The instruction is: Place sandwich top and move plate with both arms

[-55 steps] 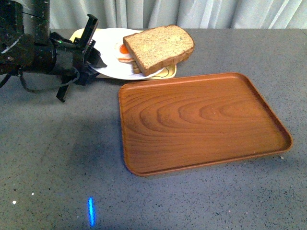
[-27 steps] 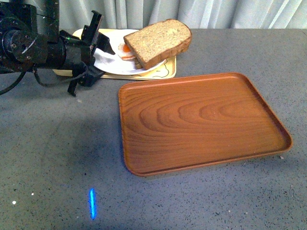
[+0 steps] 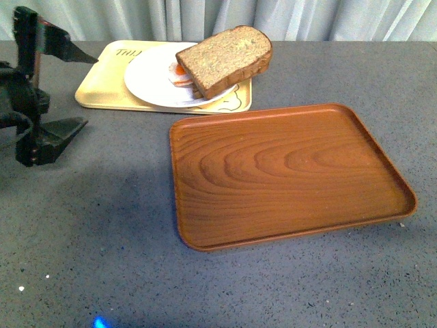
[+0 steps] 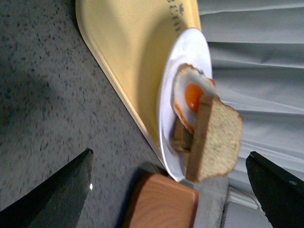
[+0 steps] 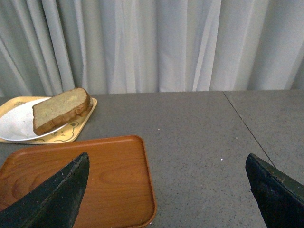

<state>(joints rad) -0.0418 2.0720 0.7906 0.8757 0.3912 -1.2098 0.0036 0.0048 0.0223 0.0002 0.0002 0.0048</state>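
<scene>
Over at the far left of the front view, can make out the left gripper (image 3: 87, 91), spread wide and clasping nothing, near the yellow tray (image 3: 102, 92) but clear of it. Shows the plate (image 3: 147, 78) resting on that tray, toward the back of the grey table (image 3: 82, 239). Finds the sandwich top (image 3: 225, 58) on the plate, lying tilted over a lower slice (image 3: 196, 92), with a fried egg (image 3: 176, 70) peeking out from under its left edge. Has the wooden tray (image 3: 287, 171) nearer the camera, close in front of the yellow one, with nothing on it.

From the left wrist, shows one dark finger (image 4: 52, 194) at each side of the picture, far apart, with nothing gripped between them. Catches the plate (image 4: 190, 52) nearly edge-on upon the yellow tray (image 4: 128, 57), the egg's orange yolk (image 4: 192, 95) in plain sight. Places the sandwich top (image 4: 216, 137) leaning across egg and lower slice (image 4: 180, 137). Takes in a corner of the wooden tray (image 4: 161, 204) as well.

From the right wrist, shows the right gripper (image 5: 167, 159) gaping too, fingers (image 5: 52, 199) wide apart and empty, raised over the table (image 5: 199, 142). Picks out the sandwich top (image 5: 59, 109) on the plate (image 5: 16, 126), well apart from this gripper, beyond the wooden tray (image 5: 95, 180), before a pale curtain (image 5: 142, 42).
</scene>
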